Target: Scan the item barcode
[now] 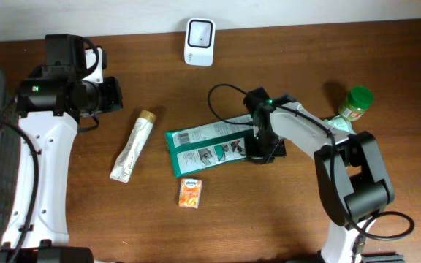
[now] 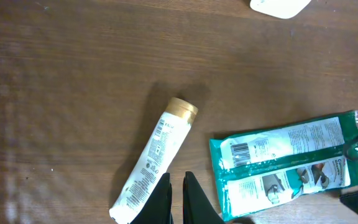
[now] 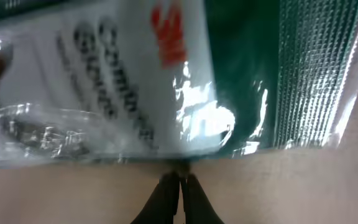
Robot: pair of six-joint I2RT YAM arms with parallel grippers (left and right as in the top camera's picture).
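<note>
Now right hand (image 3: 180, 178) and left hand (image 2: 178, 178) are clenched; barcode label (image 2: 241, 150) on green packet (image 2: 291, 160) faces up.

The table (image 1: 269, 219) was viewed straight down from overhead. The left wrist view was directed obliquely at the tabletop from some height; the green packet (image 2: 284, 158) and the tube (image 2: 157, 158) were shared with overhead. The right wrist view was held very close against the packet's edge.

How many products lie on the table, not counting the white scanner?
5: tube left of centre; green packet in the middle; small orange pack below it; green-lidded jar and pale green packet at right, by the right arm. Others could be hidden under the arms.
</note>
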